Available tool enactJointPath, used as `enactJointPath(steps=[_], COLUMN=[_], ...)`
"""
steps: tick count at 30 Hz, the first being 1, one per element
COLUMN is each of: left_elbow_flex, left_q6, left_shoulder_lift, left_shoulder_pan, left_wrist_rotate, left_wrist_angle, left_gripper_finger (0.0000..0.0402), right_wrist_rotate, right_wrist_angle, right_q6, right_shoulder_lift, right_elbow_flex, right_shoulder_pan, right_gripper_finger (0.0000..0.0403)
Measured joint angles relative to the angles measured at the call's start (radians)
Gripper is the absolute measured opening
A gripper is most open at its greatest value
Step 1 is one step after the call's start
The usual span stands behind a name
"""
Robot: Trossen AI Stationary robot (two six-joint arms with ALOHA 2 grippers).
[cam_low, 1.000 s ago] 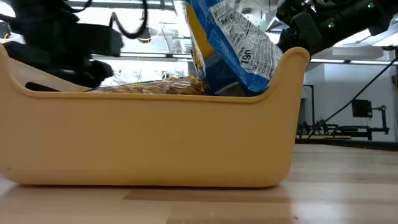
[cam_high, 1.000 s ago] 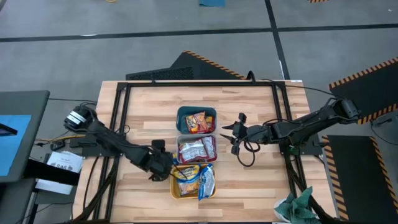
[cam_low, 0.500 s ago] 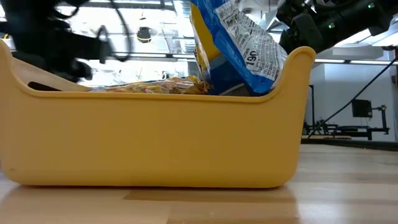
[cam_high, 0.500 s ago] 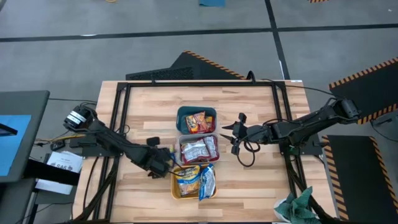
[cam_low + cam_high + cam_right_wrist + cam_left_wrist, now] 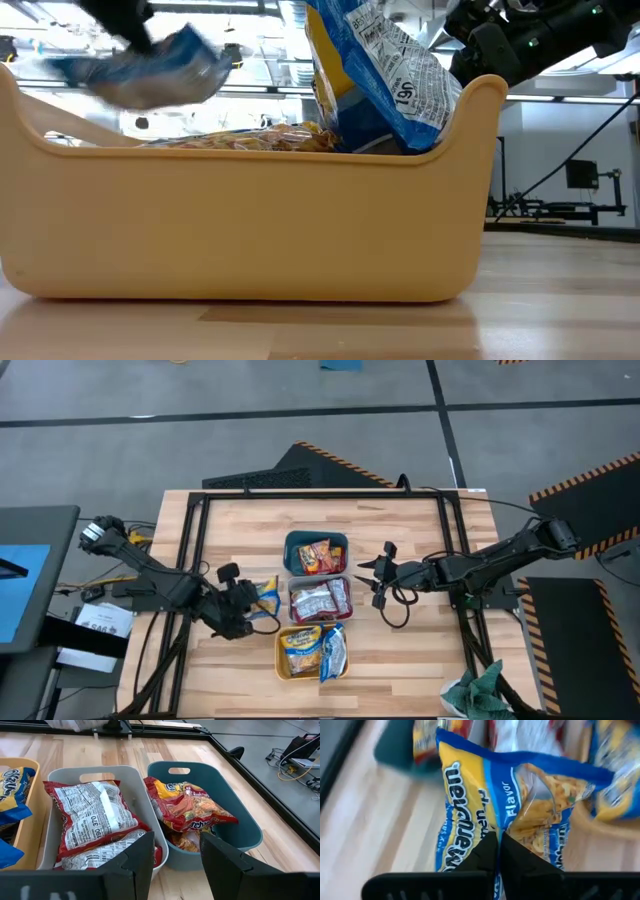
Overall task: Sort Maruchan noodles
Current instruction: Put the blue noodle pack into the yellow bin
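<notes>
My left gripper is shut on a yellow and blue Maruchan noodle packet, left of the white bin and above the table. Two more yellow and blue packets lie in the orange bin, one leaning upright against its wall. Silver-white packets fill the white bin, and red-orange ones the teal bin. My right gripper hovers open, right of the white and teal bins, touching nothing. My left gripper pinches the yellow and blue packet between its two shut fingers at one edge, where the plastic creases. The packet reaches out beyond the fingertips. In the low view it hangs clear, above the orange bin's rim.
The three bins stand in a row down the table's middle, teal farthest, orange nearest. A green cloth rag lies on the table's near right corner. Black frame rails run along the table's sides. Bare wood lies left and right of the bins.
My left gripper, open low over the table just left of the bins a second ago, has shut on a yellow and blue packet. It has then risen and drawn back toward the table's left and far side, lifting the packet off the table.
</notes>
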Motion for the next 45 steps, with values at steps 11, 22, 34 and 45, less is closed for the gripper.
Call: enactJointPath(steps=[11, 22, 34, 45], left_elbow_flex=[0.036, 0.036, 0.041, 0.058], left_q6=[0.22, 0.161, 0.149, 0.195], left_shoulder_lift=[0.038, 0.289, 0.345, 0.299], left_shoulder_pan=[-0.01, -0.05, -0.078, -0.057], left_wrist_rotate=[0.049, 0.092, 0.092, 0.114], left_wrist_angle=[0.492, 0.656, 0.695, 0.635], left_gripper_finger=[0.0, 0.0, 0.0008, 0.014], right_wrist_rotate=[0.0, 0.0, 0.0, 0.0], right_wrist_angle=[-0.001, -0.005, -0.002, -0.001], right_q6=[0.0, 0.0, 0.0, 0.0], right_shoulder_lift=[0.0, 0.0, 0.0, 0.0], right_elbow_flex=[0.0, 0.0, 0.0, 0.0], right_shoulder_pan=[0.0, 0.0, 0.0, 0.0], right_gripper_finger=[0.0179, 0.0179, 0.0179, 0.0179])
